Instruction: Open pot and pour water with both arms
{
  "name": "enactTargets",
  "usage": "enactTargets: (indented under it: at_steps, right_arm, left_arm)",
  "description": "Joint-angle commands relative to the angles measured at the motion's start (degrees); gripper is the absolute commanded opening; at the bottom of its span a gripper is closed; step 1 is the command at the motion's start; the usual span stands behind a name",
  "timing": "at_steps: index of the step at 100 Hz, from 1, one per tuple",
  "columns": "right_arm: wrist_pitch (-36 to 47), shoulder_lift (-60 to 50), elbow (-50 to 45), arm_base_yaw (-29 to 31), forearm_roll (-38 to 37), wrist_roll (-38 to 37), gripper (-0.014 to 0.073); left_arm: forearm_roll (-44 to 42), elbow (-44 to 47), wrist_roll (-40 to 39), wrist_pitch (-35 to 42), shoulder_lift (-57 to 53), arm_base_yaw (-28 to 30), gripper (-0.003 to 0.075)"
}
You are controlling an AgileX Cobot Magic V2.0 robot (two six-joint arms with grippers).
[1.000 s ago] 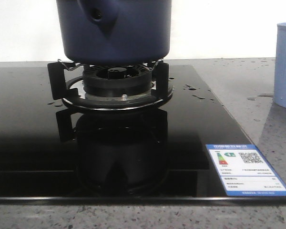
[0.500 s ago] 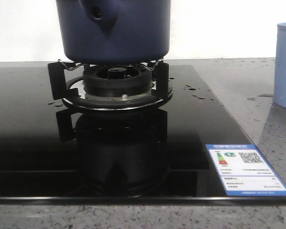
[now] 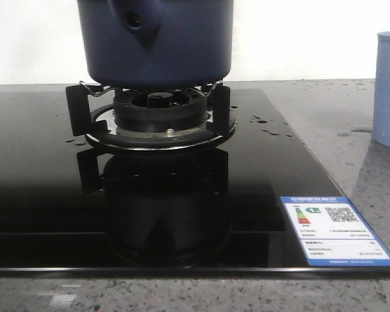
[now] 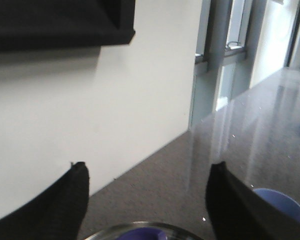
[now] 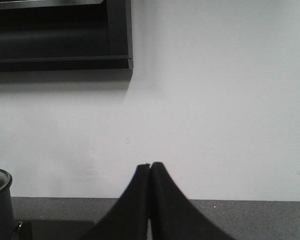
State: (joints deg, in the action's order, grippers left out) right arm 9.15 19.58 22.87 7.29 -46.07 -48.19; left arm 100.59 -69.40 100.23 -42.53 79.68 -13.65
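The pot [image 3: 155, 40] stands upright on the black metal trivet [image 3: 149, 104] of a gas burner [image 3: 157, 110], at the far middle of a glossy black glass hob [image 3: 45, 188]. Its dark navy wall fills the top of the front view, and its upper part runs out of frame, so whether a lid sits on it cannot be told there. The tapered handle mount with its small round hole [image 3: 135, 21] faces the near side, slightly left of the pot's middle. The hob lies on a grey speckled counter [image 3: 351, 117]. A pale blue ribbed cup [image 3: 389, 88] stands on the counter well to the right of the pot, clear of the hob. Water droplets [image 3: 263, 123] are scattered on the glass to the right of the burner, and an energy label sticker [image 3: 335, 233] sits at the hob's near right corner.

The left pincer [image 4: 147, 172] is spread wide with nothing between its fingers [image 4: 72, 192]; below it a curved metallic rim with a blue-violet surface inside shows at the frame edge, and the pale cup [image 4: 277, 202] appears beyond. The right pincer [image 5: 150, 167] is closed, its dark fingertips [image 5: 162, 185] pressed together with nothing in them, facing a white wall; the pot's edge [image 5: 0, 200] shows off to one side.
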Motion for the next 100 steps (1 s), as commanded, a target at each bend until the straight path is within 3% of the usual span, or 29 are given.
enactTargets:
  at_steps: [1,10,19,47,73,100]
  right_arm:
    - [2.0,0.3,1.6,-1.3,-0.3,0.1,-0.0072]
    - [2.1,0.3,1.6,-3.9,-3.2,0.1,-0.0074]
    - [1.4,0.3,1.6,-7.5,-4.4,-2.2,-0.0074]
    - [-7.9,0.3,0.2,-24.5,-7.9,-4.1,-0.0074]
    - [-11.6,0.3,-1.6,-38.0,-10.4,-4.1,-0.0074]
    - [-11.7,0.3,-1.6,-39.0,-10.4,-4.1,-0.0074]
  left_arm:
    - [3.6,-0.4,-1.1,1.5,-7.4,1.6,0.0300]
    - [3.6,3.4,-2.6,6.8,-14.2,2.6,0.0204]
    - [3.6,9.2,-2.9,11.9,-22.1,3.2,0.0160]
    - [3.6,33.8,-3.3,21.0,-47.4,3.2,-0.0018]
    - [3.6,48.5,-3.6,23.6,-63.0,3.2,-0.0019]
    - [3.6,51.2,-3.6,23.5,-67.4,3.2,-0.0019]
